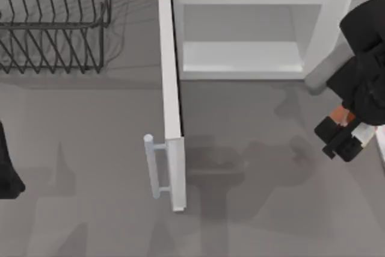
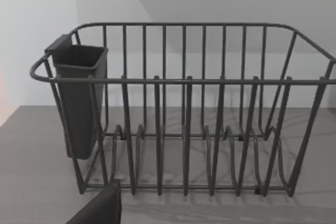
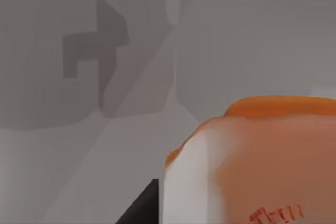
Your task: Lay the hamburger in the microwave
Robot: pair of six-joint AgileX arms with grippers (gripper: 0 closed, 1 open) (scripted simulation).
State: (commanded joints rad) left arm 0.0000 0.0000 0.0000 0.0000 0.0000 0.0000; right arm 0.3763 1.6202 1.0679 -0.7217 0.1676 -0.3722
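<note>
The white microwave [image 1: 328, 28] stands at the back of the table with its pale grey cavity [image 1: 240, 40] exposed. Its door [image 1: 171, 106] is swung fully out toward the table's front, bar handle [image 1: 154, 167] on the left face. My right gripper [image 1: 338, 134] hovers right of the cavity and a little in front of it, shut on the orange-tan hamburger [image 1: 342, 114]. In the right wrist view the hamburger [image 3: 262, 166], with its white layer, looms close above the grey table. My left arm [image 1: 7, 170] is parked at the left edge.
A dark wire dish rack [image 1: 54, 22] stands at the back left; the left wrist view faces this rack [image 2: 184, 114] and its dark cutlery cup [image 2: 79, 98]. The open door divides the table's middle. A grey knob [image 1: 316, 80] juts from the microwave's right front.
</note>
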